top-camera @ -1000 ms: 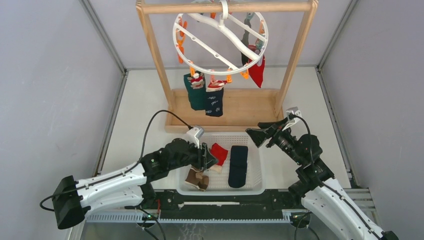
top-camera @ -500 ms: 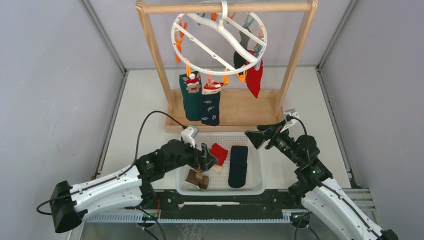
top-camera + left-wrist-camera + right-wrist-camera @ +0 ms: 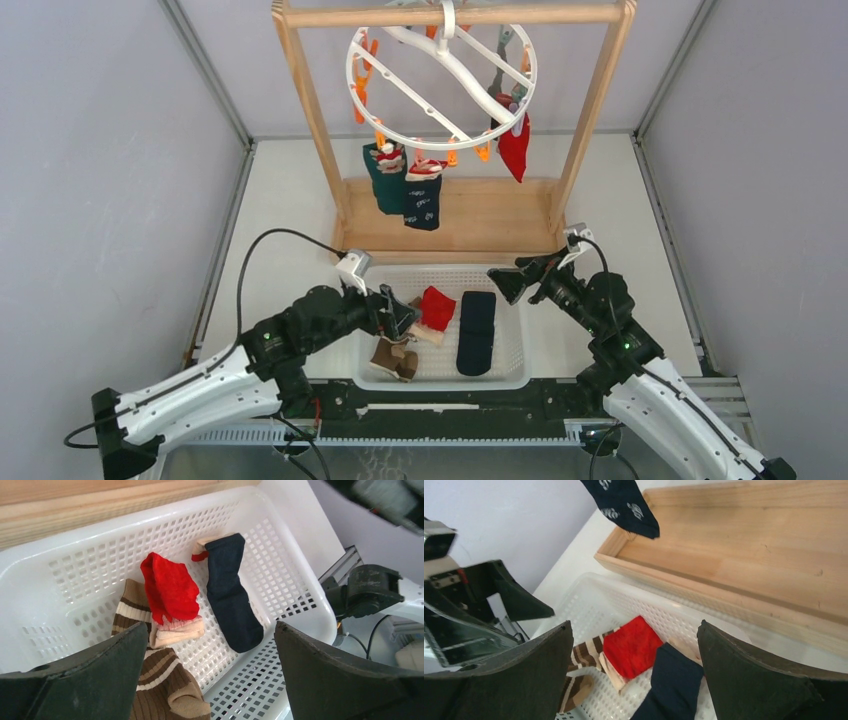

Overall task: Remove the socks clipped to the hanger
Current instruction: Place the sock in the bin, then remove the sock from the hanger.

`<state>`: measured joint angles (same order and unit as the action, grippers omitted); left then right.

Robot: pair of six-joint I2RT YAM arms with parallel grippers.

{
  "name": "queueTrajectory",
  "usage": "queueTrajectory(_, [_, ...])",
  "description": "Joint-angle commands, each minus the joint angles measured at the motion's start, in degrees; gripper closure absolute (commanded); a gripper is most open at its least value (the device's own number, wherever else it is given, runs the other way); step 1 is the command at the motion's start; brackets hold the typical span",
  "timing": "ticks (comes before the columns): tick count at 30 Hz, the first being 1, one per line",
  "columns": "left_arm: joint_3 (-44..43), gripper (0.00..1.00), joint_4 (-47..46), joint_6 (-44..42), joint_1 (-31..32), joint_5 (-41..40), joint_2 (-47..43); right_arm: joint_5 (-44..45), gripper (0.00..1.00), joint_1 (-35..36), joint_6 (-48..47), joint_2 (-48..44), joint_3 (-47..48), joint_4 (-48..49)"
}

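Note:
The round white hanger [image 3: 452, 66] hangs from the wooden rack's top bar. A dark green sock [image 3: 383, 185], a navy sock [image 3: 422, 205] and a red sock [image 3: 515, 150] are clipped to it. In the white basket [image 3: 440, 378] lie a red sock [image 3: 170, 587], a dark navy sock [image 3: 230, 597] and a brown striped sock [image 3: 160, 690]. My left gripper [image 3: 400, 312] [image 3: 211, 625] is open and empty over the basket's left part. The right gripper [image 3: 497, 283] [image 3: 634, 624], also open and empty, hovers at the basket's far right corner.
The wooden rack's base tray [image 3: 749, 545] lies just behind the basket, its uprights [image 3: 310, 120] on either side of the hanger. Grey walls close in the table on the left, right and back. Orange and teal clips [image 3: 360, 95] dangle from the ring.
The left jaws have opened wide and that arm has drawn back to the left. The right jaws opened a little more and dropped slightly. The hanger has been swinging with its socks.

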<state>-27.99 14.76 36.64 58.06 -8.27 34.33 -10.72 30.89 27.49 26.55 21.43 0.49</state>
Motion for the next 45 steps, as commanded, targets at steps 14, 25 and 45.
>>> queueTrajectory(14, [2.5,0.0,-0.4,1.8,0.0,-2.0,-9.1,1.7,0.0,0.4,1.5,-0.8,-0.8,-8.1])
queueTrajectory(25, [3.5,0.0,-1.9,1.3,0.0,-2.1,-8.2,1.4,0.0,0.3,0.2,1.7,-0.5,-7.1])
queueTrajectory(45, [1.5,0.0,2.3,-0.1,0.0,-2.8,-11.7,-6.1,0.05,1.4,-6.3,27.7,7.6,26.4])
